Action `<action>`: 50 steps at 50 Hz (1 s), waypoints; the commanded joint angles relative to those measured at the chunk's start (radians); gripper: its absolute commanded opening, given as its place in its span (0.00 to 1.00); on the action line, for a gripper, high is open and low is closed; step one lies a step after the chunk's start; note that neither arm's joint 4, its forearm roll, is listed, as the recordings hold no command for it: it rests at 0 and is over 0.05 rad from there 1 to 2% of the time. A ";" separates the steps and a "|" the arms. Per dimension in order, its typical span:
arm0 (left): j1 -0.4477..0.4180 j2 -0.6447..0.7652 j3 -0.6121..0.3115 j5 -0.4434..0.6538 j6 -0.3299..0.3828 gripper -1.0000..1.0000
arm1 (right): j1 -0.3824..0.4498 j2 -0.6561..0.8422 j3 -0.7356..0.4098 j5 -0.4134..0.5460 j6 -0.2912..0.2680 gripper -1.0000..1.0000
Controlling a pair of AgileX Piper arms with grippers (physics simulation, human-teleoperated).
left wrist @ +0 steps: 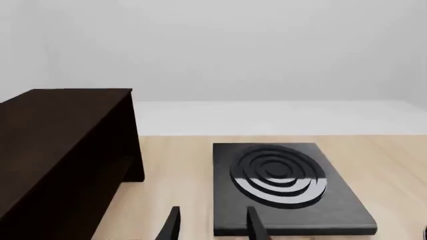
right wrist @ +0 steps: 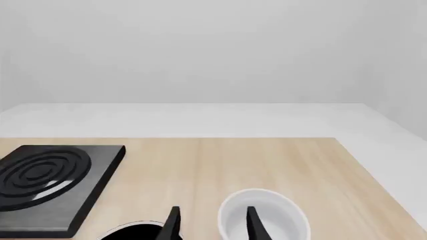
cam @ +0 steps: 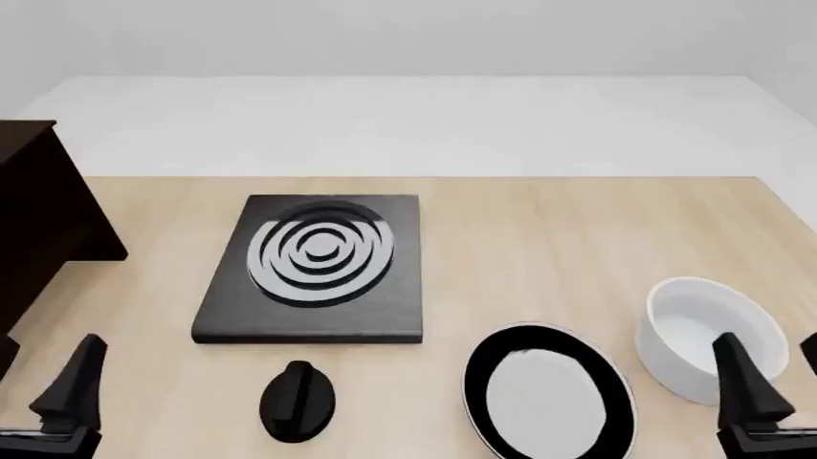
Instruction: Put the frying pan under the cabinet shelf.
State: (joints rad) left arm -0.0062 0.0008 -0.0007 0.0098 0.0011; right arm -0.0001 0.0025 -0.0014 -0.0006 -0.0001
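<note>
The frying pan (cam: 549,395) lies at the near right of the tabletop (cam: 549,249), just left of a white bowl (cam: 709,337). Rigid and glossy, it is probably slippery; its handle is not visible, so the rim looks like the likeliest hold. Both the left gripper (left wrist: 212,225) and right gripper (right wrist: 212,223) stand apart, empty. The cabinet shelf (cam: 38,225) waits far left, beyond the hob slab (cam: 320,271) and a black knob (cam: 298,401).

The frying pan (cam: 549,397) and the cabinet shelf (cam: 38,220) are cut off by the front view's edges.
</note>
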 commanded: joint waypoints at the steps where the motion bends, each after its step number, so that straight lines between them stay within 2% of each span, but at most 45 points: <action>1: -0.026 0.000 0.001 0.043 -0.003 1.00 | 0.000 0.006 -0.003 -0.001 0.001 1.00; 3: -0.036 0.000 0.000 0.039 0.015 1.00 | 0.000 0.005 -0.003 -0.001 0.000 1.00; 11: -0.058 0.000 0.000 0.057 -0.011 1.00 | 0.000 0.006 -0.003 -0.001 0.000 1.00; 16: -0.109 0.000 0.000 0.049 0.022 1.00 | 0.000 0.005 -0.003 -0.001 0.000 1.00; 19: -0.178 0.010 -0.019 0.048 0.090 1.00 | 0.000 0.005 -0.003 -0.001 0.000 1.00; 21: -0.199 0.078 -0.056 0.024 0.103 1.00 | 0.000 0.005 -0.003 -0.001 0.000 1.00; 22: -0.223 0.107 -0.074 0.016 0.134 1.00 | 0.000 0.005 -0.003 -0.001 0.000 1.00; 28: -0.271 0.184 -0.164 0.033 0.154 1.00 | 0.000 0.005 -0.003 -0.001 0.000 1.00; 29: -0.302 0.220 -0.182 0.031 0.158 1.00 | 0.000 0.005 -0.003 -0.001 0.000 1.00; 31: -0.327 0.252 -0.200 0.029 0.152 1.00 | 0.000 0.005 -0.003 -0.001 0.000 1.00; 34: -0.371 0.296 -0.210 0.008 0.176 1.00 | 0.000 0.005 -0.003 -0.001 0.000 1.00; 36: -0.413 0.343 -0.214 -0.021 0.216 1.00 | 0.000 0.005 -0.003 -0.001 0.000 1.00; 40: -0.479 0.414 -0.220 -0.061 0.231 1.00 | 0.000 0.005 -0.003 -0.001 0.000 1.00; 44: -0.569 0.436 -0.236 -0.075 0.278 1.00 | 0.000 0.005 -0.003 -0.001 0.000 1.00; 48: -0.646 0.474 -0.235 -0.115 0.385 1.00 | 0.000 0.005 -0.003 -0.001 0.000 1.00; 49: -0.668 0.492 -0.227 -0.139 0.437 1.00 | 0.000 0.005 -0.003 -0.001 0.000 1.00; 50: -0.672 0.510 -0.228 -0.148 0.445 1.00 | 0.000 0.005 -0.003 -0.001 0.000 1.00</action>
State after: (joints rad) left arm -0.5183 0.3893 -0.2099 -0.0578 0.2853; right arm -0.0003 0.0077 -0.0043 -0.0018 -0.0001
